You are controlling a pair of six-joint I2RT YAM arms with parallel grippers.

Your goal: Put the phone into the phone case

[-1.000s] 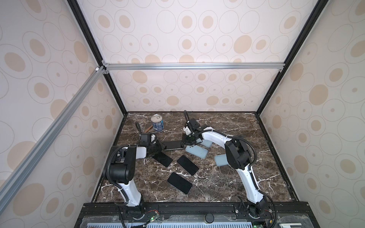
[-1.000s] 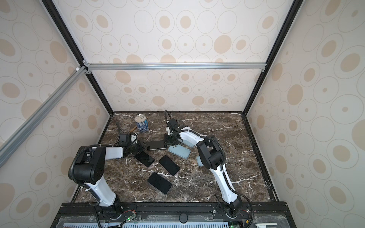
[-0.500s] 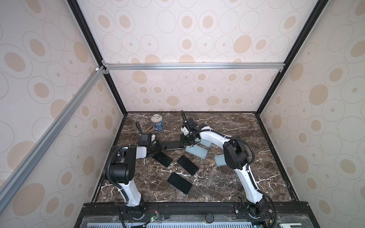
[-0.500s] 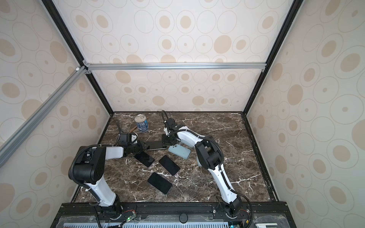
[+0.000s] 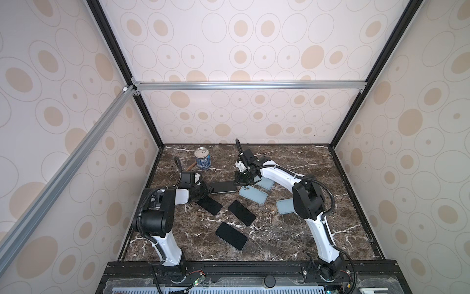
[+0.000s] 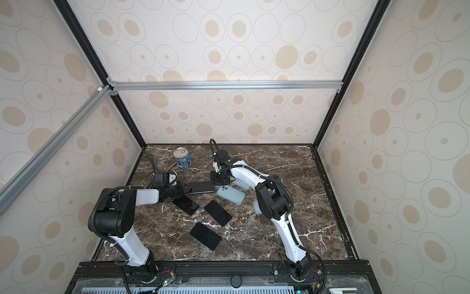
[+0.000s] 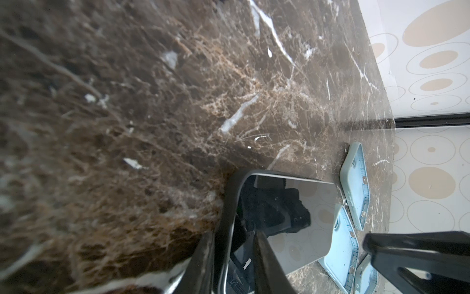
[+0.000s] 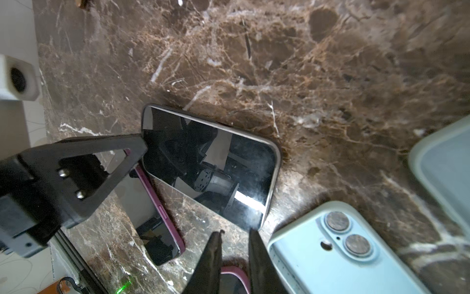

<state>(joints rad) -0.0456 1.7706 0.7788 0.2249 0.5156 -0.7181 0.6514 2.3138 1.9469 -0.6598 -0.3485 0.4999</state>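
Blue case [image 8: 445,165] empty, rim up; phone [image 8: 211,163] outside it.

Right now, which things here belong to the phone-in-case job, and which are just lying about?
In the job: rearmost phone, light blue case beside it.
Lying about: three black phones, two other cases, can.

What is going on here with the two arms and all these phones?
Both arms are at one phone lying on the marble table. The left hand has its fingers either side of one end; whether it grips is unclear. The right hand sits at the opposite end, fingers nearly together, holding nothing. Light blue cases lie just beside the phone, but it is in none of them. Three more black phones lie nearer the front.
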